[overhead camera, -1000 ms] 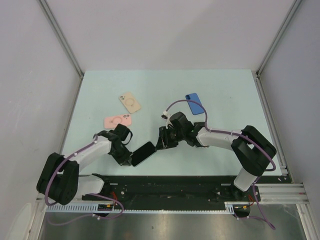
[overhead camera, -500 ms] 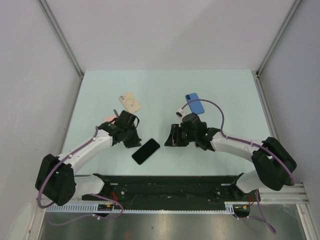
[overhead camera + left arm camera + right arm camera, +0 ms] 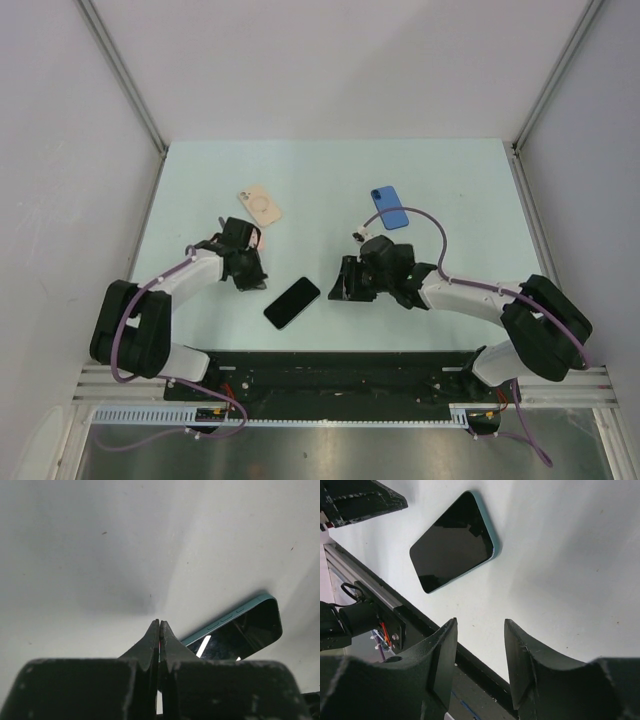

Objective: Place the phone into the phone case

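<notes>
No readable text or labels anywhere.

Phone (image 3: 292,302) with a shiny, smooth black glass front, table (image 3: 450,190) smooth and dull, right fingers (image 3: 442,655) dull black plastic, a bit rough, arms (image 3: 465,292) shiny white plastic, rail (image 3: 570,380) bare grey metal.

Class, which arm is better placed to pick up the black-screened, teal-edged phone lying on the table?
Probably the right. The right gripper is open and faces the black-screened, teal-edged phone, which lies untouched on the table; the left gripper is shut, so it would have to open first.
</notes>
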### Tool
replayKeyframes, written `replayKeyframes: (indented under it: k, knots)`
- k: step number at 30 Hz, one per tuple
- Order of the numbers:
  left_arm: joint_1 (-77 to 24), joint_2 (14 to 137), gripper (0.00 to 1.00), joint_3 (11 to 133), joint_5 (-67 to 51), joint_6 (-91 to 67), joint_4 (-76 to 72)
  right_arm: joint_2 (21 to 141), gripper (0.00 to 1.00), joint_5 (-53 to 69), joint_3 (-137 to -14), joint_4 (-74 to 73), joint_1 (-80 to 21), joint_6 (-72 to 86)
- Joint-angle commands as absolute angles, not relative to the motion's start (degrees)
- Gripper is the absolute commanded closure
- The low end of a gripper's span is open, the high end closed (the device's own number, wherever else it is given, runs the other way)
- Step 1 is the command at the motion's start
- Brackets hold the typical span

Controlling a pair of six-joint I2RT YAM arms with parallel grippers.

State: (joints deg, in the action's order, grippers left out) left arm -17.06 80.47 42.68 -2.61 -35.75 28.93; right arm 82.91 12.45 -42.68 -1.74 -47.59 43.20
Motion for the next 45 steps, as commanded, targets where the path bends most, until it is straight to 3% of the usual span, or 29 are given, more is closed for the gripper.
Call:
replayKeyframes:
  k: [1, 7, 17, 33, 40, 45]
  knots:
    - [-16.96, 80.77, 1.0, 40.52, -7.46, -34.62, 24.09, 83.23, 0.53, 10.02, -41.4, 2.54, -49.04, 47.63]
    - [-17.49, 80.77, 1.0, 34.81, -10.98, -36.38, 20.23, 85.34, 0.49, 8.26, -41.4, 3.07, -49.66, 51.15]
    - [-21.52, 79.28, 1.0, 26.72, -19.77, -40.86, 11.96, 88.15, 0.34, 5.19, -38.85, 6.59, -51.06, 57.83]
    - [-36.47, 76.21, 1.0, 23.82, -24.0, -59.23, -4.39, 83.06, 0.32, -4.3, -38.85, 0.72, -51.33, 55.9]
    - [-36.3, 72.16, 1.0, 29.96, -12.32, -50.02, 12.98, 77.97, 0.33, -6.24, -37.79, -8.86, -52.73, 57.04]
    - [-35.86, 69.96, 1.0, 30.85, -10.9, -47.38, 15.12, 72.96, 0.34, -6.24, -37.35, -16.33, -55.1, 56.86]
